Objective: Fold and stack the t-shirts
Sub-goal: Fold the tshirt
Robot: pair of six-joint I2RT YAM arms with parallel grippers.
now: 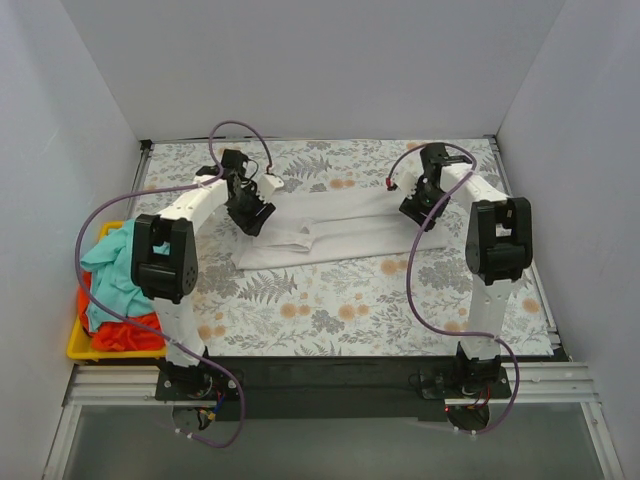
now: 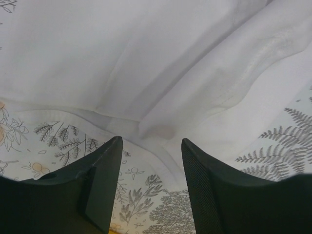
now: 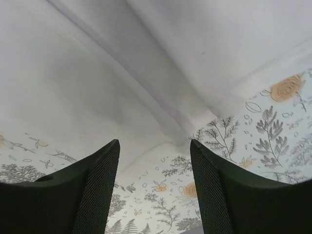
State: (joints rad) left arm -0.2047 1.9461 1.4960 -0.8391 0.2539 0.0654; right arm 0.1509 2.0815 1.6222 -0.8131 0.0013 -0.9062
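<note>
White shirt [image 1: 330, 232] lies part-folded across the far middle, left gripper [image 1: 252, 215] and right gripper [image 1: 415, 212] at its ends with jaws apart; next, I judge, each must pinch an edge and fold.

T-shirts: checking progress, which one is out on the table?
The white shirt, lying on the cover; the teal shirt and orange-red shirt sit bunched in the yellow tray.

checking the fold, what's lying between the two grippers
The white t-shirt, spanning from the left gripper to the right gripper; the top external view shows it.
</note>
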